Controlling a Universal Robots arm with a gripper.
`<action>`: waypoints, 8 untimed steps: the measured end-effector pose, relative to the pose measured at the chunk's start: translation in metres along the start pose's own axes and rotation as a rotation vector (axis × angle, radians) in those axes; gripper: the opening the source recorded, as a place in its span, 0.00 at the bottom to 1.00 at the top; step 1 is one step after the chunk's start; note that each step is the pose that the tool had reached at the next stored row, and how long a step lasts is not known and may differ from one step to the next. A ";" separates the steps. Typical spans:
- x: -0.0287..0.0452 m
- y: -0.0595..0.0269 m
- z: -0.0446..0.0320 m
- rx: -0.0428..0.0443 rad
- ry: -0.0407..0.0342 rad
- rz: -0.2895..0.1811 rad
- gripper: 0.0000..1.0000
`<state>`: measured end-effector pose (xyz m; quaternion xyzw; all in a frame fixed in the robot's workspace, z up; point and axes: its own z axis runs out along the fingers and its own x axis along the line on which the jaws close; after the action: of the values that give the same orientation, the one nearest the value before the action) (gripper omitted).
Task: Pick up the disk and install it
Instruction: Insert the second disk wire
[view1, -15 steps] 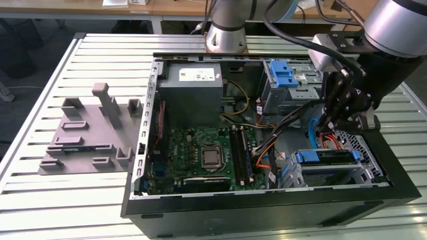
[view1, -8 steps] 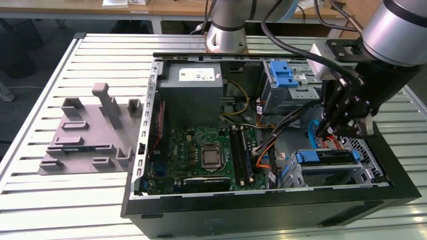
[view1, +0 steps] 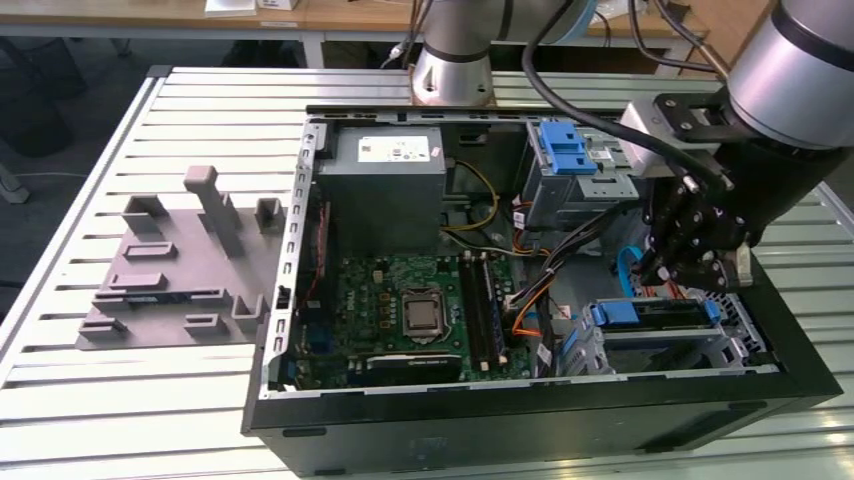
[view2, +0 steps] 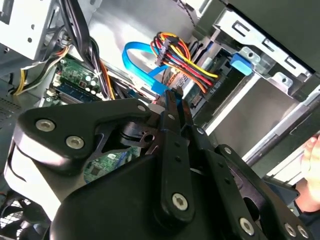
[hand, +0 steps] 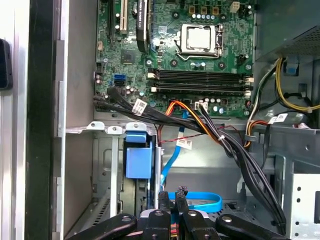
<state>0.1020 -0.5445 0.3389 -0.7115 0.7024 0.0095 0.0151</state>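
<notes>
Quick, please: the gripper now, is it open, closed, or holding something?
Gripper: jaws almost closed, most likely holding something thin, inside the computer case, by the blue cable.

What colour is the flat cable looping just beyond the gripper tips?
Bright blue. The flat cable shows best in the second wrist view, beside the gripper.

A white slatted metal desk (view1: 80, 390) fills the exterior view. An open black computer case (view1: 534, 420) lies on it at centre and right. A grey plastic fixture (view1: 174, 265) with upright posts sits on the desk at centre left.
</notes>
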 end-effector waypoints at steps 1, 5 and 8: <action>0.0012 0.0001 0.0001 0.0001 -0.0001 0.000 0.16; 0.0082 0.0004 0.0010 0.0006 -0.0002 -0.001 0.16; 0.0120 0.0004 0.0015 0.0013 -0.0002 -0.002 0.16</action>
<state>0.1018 -0.5564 0.3369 -0.7121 0.7019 0.0090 0.0157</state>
